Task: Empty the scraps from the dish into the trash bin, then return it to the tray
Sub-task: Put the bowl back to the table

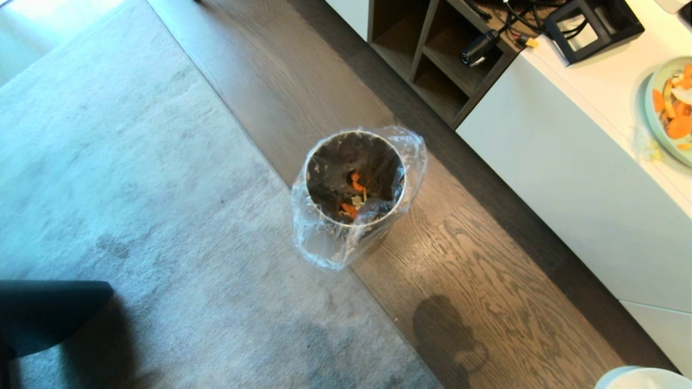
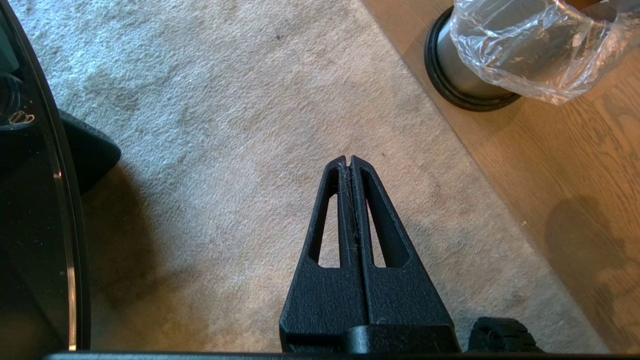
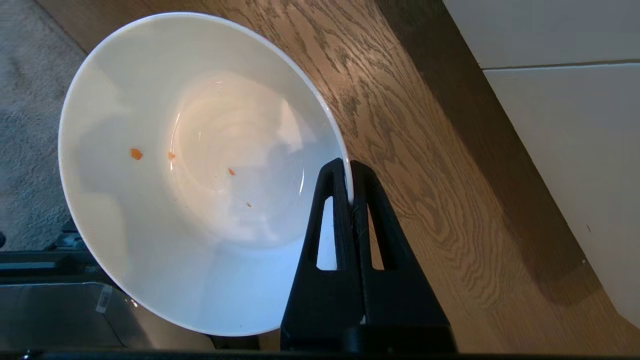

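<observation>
Two grippers are in play, though only one has anything in it: the right gripper (image 3: pixel 348 172) is clamped tight on the rim of the white dish (image 3: pixel 200 175), one finger inside the bowl and one outside, holding it over the wooden floor (image 3: pixel 425 165) beside the white cabinet (image 3: pixel 565 150). From the head view only a sliver of that dish (image 1: pixel 643 378) peeks in at the bottom right corner. Its inside is nearly clean, with just a few tiny orange specks (image 3: pixel 135 154) clinging to the wall and bottom. Most of the scraps (image 1: pixel 354 194) lie down in the trash bin (image 1: pixel 354 183), orange chunks mixed with pale strips, at the bottom of the crinkled clear liner (image 1: pixel 324 237) that folds out over the grey rim. The bin stands on the wood right at the edge of the grey rug (image 1: pixel 135 189), well apart from the held dish. The left gripper (image 2: pixel 349 162) hangs over the rug with its fingers pressed together and nothing between them, the bin's black base ring (image 2: pixel 450 90) off to one side of it. Up on the white counter at the far right sits a pale green plate (image 1: pixel 657 116) heaped with more orange and yellow peelings. The tray is nowhere in sight from where any camera looks
</observation>
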